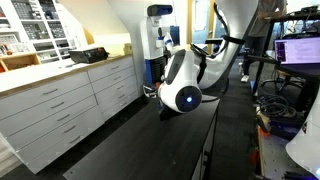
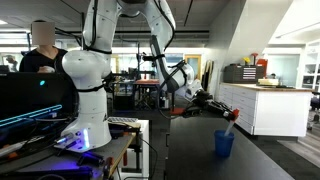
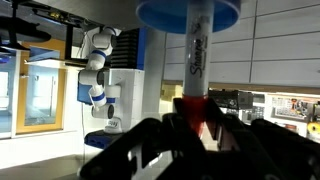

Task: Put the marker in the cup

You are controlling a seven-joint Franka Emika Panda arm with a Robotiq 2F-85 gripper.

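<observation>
In the wrist view my gripper (image 3: 192, 115) is shut on the red end of the marker (image 3: 196, 50). Its whitish printed body runs straight away from the jaws to the round blue cup (image 3: 160, 12) at the frame's top edge. In an exterior view the small blue cup (image 2: 224, 143) stands upright on the black table. My gripper (image 2: 231, 110) hangs just above it, and the marker (image 2: 232, 122) reaches down past the cup's rim. The tip is inside the cup. In an exterior view the arm's white joint (image 1: 181, 85) hides the gripper, marker and cup.
The black table (image 2: 260, 162) stretches along a white drawer cabinet (image 1: 70, 100), seen also as the cabinet (image 2: 262, 106) behind the cup. A second white robot (image 2: 85, 80), a person (image 2: 42, 55) and a desk with a monitor (image 2: 35, 100) stand beside the table.
</observation>
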